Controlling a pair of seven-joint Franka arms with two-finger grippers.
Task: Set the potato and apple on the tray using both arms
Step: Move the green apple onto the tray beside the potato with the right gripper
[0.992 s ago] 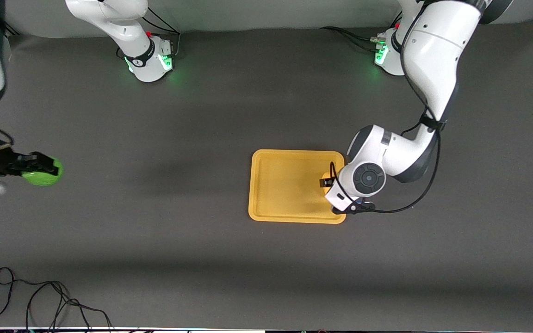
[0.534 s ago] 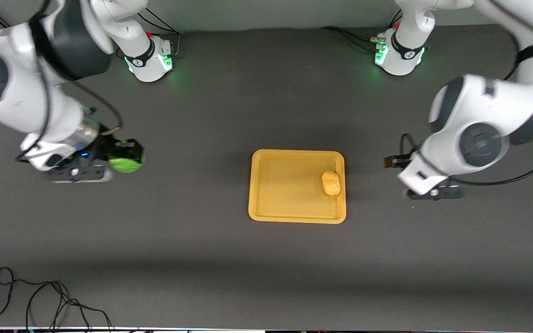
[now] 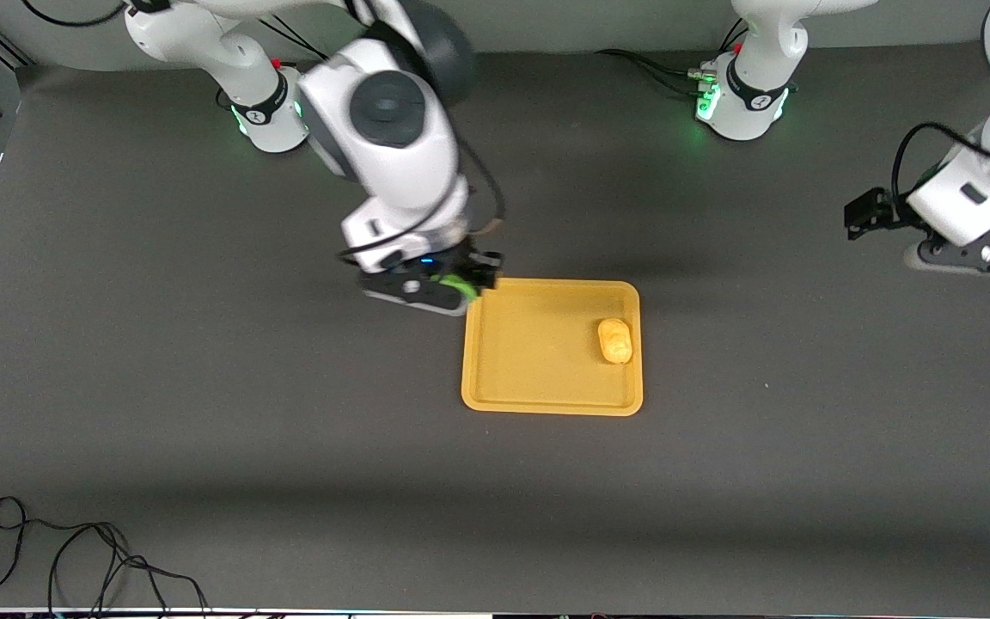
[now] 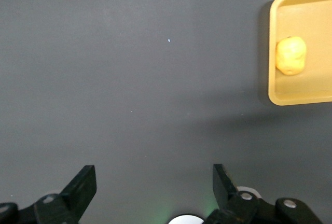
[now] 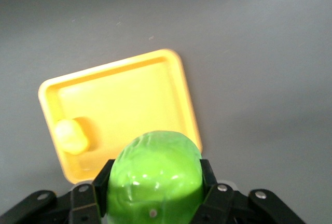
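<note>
The right gripper (image 3: pixel 465 284), clamped on the apple (image 5: pixel 155 175), hangs over the tray's (image 3: pixel 538 400) corner toward the right arm's end; released here, the round fruit could strike the rim and roll off. The potato (image 3: pixel 615 340) lies in the tray by its rim toward the left arm's end. The left gripper (image 4: pixel 150 193) waits with fingers spread, well clear of the tray, an opening only its wrist view shows.

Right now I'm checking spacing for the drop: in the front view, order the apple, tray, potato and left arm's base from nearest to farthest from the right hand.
1. Apple, gripped in the right hand.
2. Tray, its corner just under that hand.
3. Potato, on the tray toward the left arm's end.
4. Left arm's base, at the table's edge.
</note>
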